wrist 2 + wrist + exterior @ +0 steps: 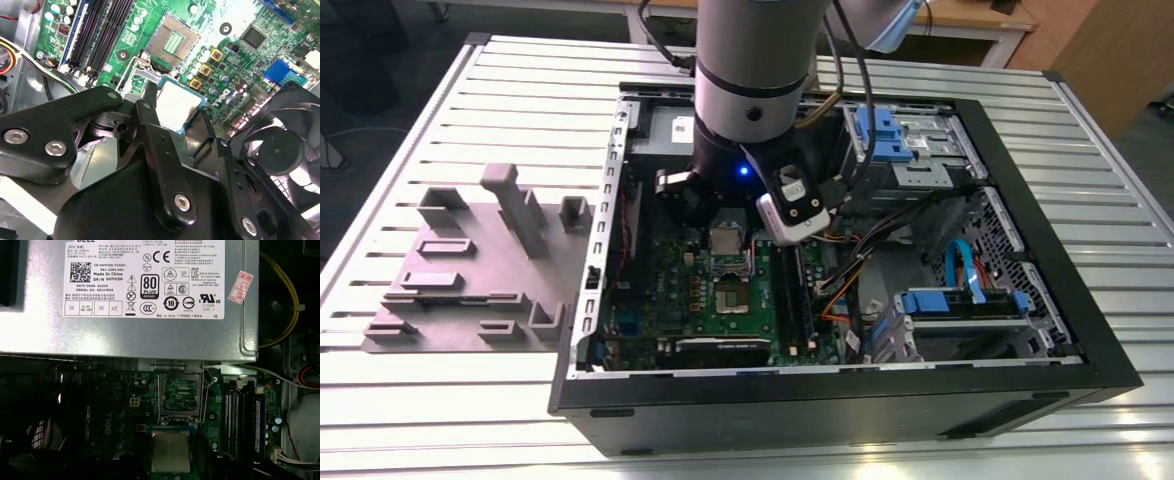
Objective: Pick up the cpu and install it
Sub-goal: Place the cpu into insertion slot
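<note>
We see the gripper with its two black fingers pressed against opposite edges of the cpu, holding it with its silvery top showing above the green motherboard. The cpu socket lies open and bare close by. In the first wrist view the cpu sits just beside the socket, and the grey power supply lies beyond. In the exterior view the arm reaches down into the open computer case.

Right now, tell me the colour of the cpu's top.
The cpu top is silvery grey; the first wrist view shows it best.
</note>
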Robot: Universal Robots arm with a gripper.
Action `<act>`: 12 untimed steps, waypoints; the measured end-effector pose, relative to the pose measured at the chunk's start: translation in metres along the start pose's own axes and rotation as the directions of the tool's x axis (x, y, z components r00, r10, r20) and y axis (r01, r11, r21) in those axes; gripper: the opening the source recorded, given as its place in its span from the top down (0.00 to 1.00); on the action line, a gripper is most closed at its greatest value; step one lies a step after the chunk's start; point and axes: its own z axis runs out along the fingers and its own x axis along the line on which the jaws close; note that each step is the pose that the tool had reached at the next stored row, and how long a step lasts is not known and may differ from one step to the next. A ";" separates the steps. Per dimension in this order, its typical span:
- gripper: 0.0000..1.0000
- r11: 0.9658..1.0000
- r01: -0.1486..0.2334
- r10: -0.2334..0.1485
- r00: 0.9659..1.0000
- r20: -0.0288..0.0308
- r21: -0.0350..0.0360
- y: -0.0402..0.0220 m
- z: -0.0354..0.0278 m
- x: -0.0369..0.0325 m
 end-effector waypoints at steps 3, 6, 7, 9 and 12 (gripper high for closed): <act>0.53 1.000 0.000 0.000 1.000 0.000 0.000 0.0000 0.0000 0.0000; 0.53 1.000 0.000 0.000 1.000 0.000 0.000 0.0000 0.0000 0.0000; 0.53 1.000 0.000 0.000 1.000 0.000 0.000 0.0000 0.0000 0.0000; 0.53 1.000 0.000 0.000 1.000 0.000 -0.001 0.0000 0.0001 0.0000; 0.53 1.000 0.000 0.000 1.000 0.005 0.000 -0.0001 0.0009 0.0000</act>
